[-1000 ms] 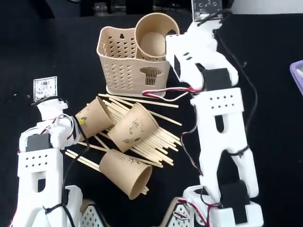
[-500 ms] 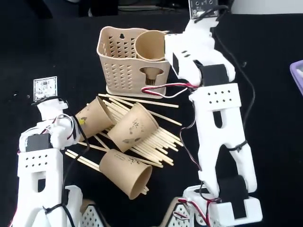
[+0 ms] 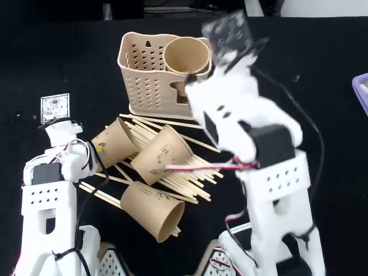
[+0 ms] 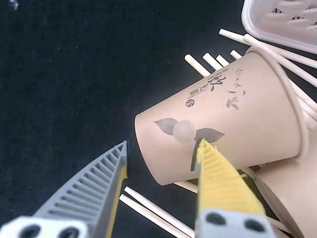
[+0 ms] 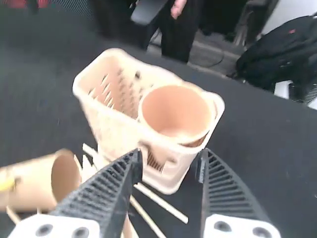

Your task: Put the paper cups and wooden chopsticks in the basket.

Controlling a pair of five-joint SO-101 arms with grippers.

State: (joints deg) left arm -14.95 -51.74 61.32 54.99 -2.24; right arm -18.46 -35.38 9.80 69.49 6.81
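Paper cups (image 3: 162, 154), three of them, lie tipped over the chopsticks (image 3: 192, 171), hiding many sticks' middles. The left gripper (image 4: 162, 146) stands apart at the leftmost cup (image 4: 223, 119)'s base. That cup bears dark characters and a leaf mark. A fourth cup (image 3: 186, 56) stands in the basket (image 3: 144, 80), whose near corner an arm covers. The right gripper (image 5: 169, 154) is partly open.

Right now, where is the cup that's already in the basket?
In the high view the paper cup stands upright in the right end of the basket, at the far side of the table, beyond the loose chopsticks.
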